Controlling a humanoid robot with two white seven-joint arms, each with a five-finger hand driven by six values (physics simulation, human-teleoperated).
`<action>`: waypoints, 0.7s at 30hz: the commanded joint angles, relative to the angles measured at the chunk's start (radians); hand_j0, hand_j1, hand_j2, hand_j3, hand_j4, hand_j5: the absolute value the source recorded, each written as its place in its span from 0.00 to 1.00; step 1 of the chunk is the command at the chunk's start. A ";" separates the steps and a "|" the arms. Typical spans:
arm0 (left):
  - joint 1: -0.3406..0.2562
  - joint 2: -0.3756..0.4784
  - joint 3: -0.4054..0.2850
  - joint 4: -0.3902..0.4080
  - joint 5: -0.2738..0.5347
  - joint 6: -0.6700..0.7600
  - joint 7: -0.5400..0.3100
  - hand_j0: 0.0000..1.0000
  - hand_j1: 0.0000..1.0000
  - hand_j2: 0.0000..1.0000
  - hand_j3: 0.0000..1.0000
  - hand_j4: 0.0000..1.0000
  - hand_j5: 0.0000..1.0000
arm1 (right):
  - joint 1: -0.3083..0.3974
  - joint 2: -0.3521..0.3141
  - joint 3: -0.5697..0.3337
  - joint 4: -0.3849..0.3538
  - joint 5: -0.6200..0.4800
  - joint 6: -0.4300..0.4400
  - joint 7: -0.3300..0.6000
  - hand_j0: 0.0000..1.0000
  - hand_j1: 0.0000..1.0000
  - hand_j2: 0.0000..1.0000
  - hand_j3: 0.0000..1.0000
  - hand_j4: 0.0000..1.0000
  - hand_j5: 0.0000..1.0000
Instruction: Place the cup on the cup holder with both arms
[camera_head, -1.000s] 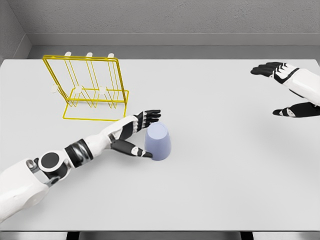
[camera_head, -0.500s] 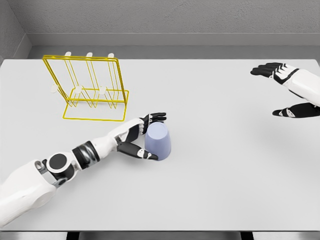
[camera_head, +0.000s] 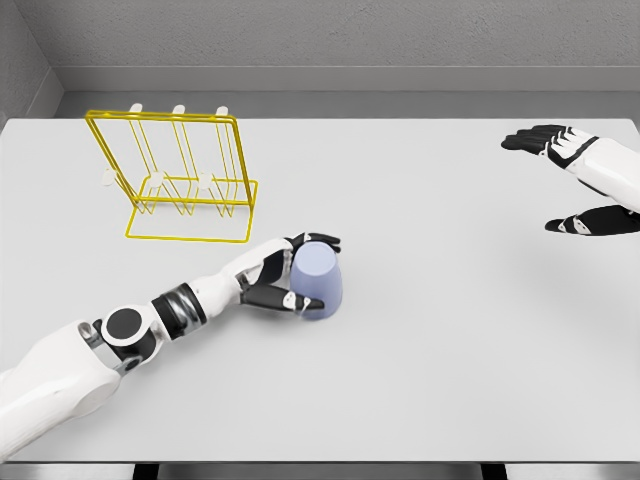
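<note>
A pale blue cup (camera_head: 319, 279) stands upside down on the white table (camera_head: 430, 330), a little left of the middle. My left hand (camera_head: 306, 271) wraps around its left side, fingers over the top edge and thumb against the lower front. The yellow wire cup holder (camera_head: 180, 177) with white pegs stands at the back left, apart from the cup. My right hand (camera_head: 580, 185) hovers at the far right edge with fingers spread, holding nothing.
The table's grey back wall (camera_head: 320, 45) runs along the far edge. The holder's base frame (camera_head: 190, 238) lies just behind and left of my left forearm (camera_head: 190, 305).
My left hand has slid right and closed its fingers and thumb around the cup. The cup and the right hand stayed where they were.
</note>
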 joint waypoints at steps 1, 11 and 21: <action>0.000 0.000 0.002 -0.001 0.003 -0.003 0.000 0.61 0.61 0.61 0.61 0.61 0.61 | 0.000 -0.001 0.000 0.001 -0.007 0.003 -0.001 1.00 1.00 1.00 1.00 1.00 1.00; -0.011 0.017 0.010 -0.034 0.011 -0.008 0.001 0.65 0.65 0.65 0.65 0.65 0.65 | 0.000 -0.001 0.000 0.001 -0.007 0.003 -0.001 1.00 1.00 1.00 1.00 1.00 1.00; -0.015 0.095 0.028 -0.128 0.013 -0.008 0.001 0.65 0.65 0.65 0.65 0.65 0.65 | 0.003 -0.001 -0.002 0.001 -0.007 0.003 -0.001 1.00 1.00 1.00 1.00 1.00 1.00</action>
